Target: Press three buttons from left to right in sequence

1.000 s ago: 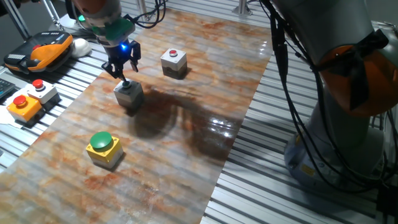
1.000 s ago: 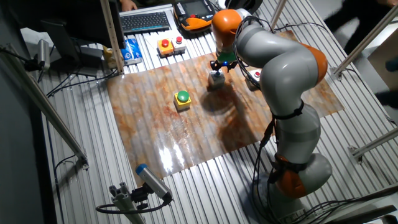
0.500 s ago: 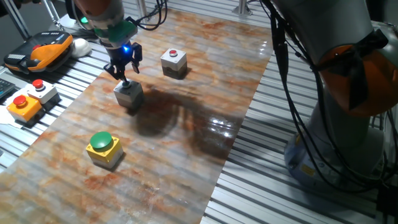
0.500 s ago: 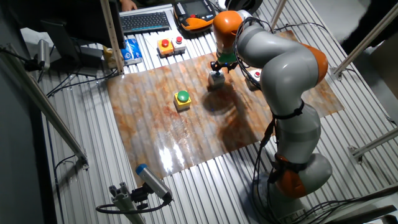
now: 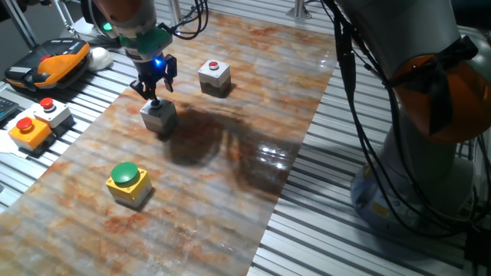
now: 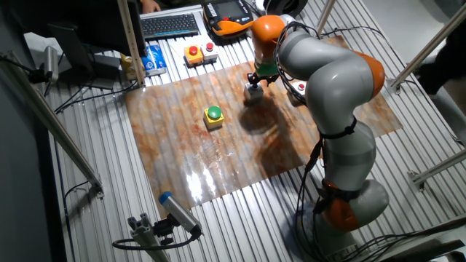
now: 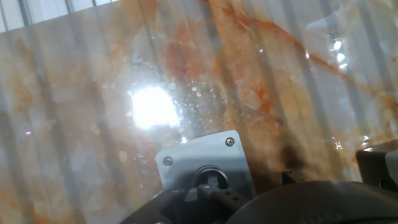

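The black two-finger gripper (image 5: 155,98) stands right over the middle light grey metal box switch (image 5: 159,116) on the marbled orange mat (image 5: 253,92), its tip seemingly at the button, though I cannot tell how the fingers stand.

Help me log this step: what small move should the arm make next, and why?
Probably a small move further down, staying at the middle grey box's button. The gripper sits on top of the middle grey box, and the hand view shows that box's button right under the fingers, so this press looks underway. The grey box with the red button lies behind it.
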{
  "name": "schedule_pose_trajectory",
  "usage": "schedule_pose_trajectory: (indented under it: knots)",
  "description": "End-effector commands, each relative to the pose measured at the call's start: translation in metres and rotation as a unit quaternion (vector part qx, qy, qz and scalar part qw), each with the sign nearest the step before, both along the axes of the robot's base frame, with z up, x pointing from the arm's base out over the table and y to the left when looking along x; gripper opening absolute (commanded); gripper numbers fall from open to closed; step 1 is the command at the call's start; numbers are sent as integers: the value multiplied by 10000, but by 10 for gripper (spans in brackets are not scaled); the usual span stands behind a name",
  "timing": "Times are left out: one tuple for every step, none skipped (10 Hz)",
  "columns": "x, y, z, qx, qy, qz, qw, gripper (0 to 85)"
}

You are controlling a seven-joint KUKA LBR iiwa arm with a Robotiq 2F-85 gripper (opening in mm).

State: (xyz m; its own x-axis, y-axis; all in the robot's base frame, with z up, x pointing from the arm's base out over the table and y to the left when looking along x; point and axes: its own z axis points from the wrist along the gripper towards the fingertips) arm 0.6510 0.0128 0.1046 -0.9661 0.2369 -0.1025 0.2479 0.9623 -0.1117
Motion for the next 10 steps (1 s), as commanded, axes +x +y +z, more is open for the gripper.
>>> schedule_pose_trajectory:
  knots:
    - [0,-3,-29,3,-8,1,10000,510]
    - [2,-4,-56,-2,-29,1,10000,510]
    - [1,-4,-82,-6,-44,1,10000,510]
    - [-1,0,-106,8,-51,3,10000,510]
    - [-5,3,-136,12,-66,-4,10000,510]
    - [-7,7,-151,9,-81,-11,10000,510]
    - [-12,7,-136,24,-82,-17,10000,510]
    - [-24,13,-85,60,-63,-45,10000,510]
    - [-38,22,-1,117,-23,-71,9999,510]
    - [-55,30,95,138,26,-86,9999,510]
